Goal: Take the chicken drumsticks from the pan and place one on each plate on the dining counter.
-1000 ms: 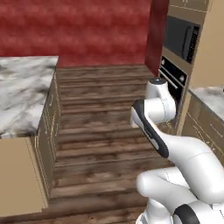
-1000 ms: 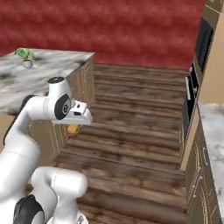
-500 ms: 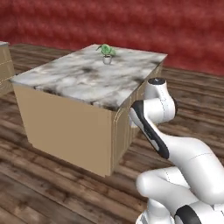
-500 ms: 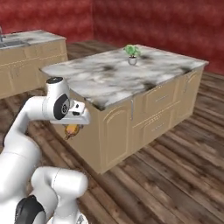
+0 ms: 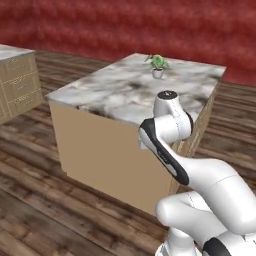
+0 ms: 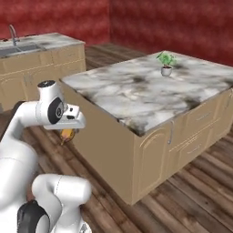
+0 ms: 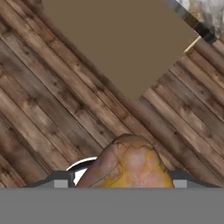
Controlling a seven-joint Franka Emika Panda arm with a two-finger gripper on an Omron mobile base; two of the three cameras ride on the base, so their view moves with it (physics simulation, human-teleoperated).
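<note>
Between the jaws of the end effector (image 7: pixel 118 183), a golden drumstick (image 7: pixel 131 166) was held over the wooden floor (image 7: pixel 52 113); the sink desk (image 6: pixel 41 43) lay well off, far left.

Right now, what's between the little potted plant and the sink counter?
In the right base view, bare marble island top and wooden floor lie between the plant and the sink counter.
</note>
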